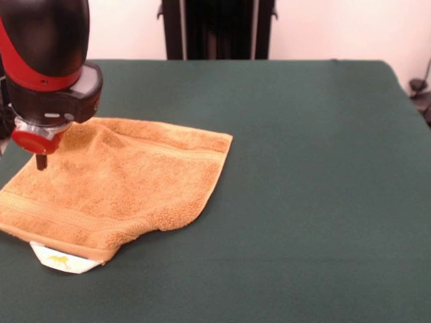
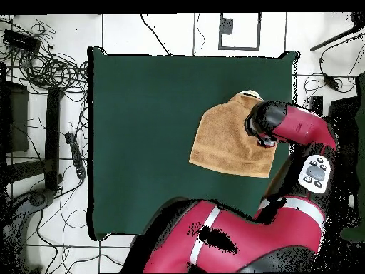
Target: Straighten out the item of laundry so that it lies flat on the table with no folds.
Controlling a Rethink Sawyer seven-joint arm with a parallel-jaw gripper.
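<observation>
The orange-tan item of laundry [image 1: 124,178] lies on the left part of the green table [image 1: 316,175]. It is rumpled: its near edge is doubled under, a crease runs across its middle, and a white tag [image 1: 64,259] pokes out below its near left corner. My gripper [image 1: 40,160] hangs low over the towel's far left part, at or just above the cloth. In the overhead view the towel [image 2: 224,139] sits near the table's [image 2: 142,128] right edge, with the red arm [image 2: 292,125] covering its right side.
Green cloth stretches wide to the right of the towel in the front view. Cables and gear [image 2: 43,78] lie on the floor beyond the table's left edge in the overhead view. A dark stand [image 1: 219,30] rises behind the far edge.
</observation>
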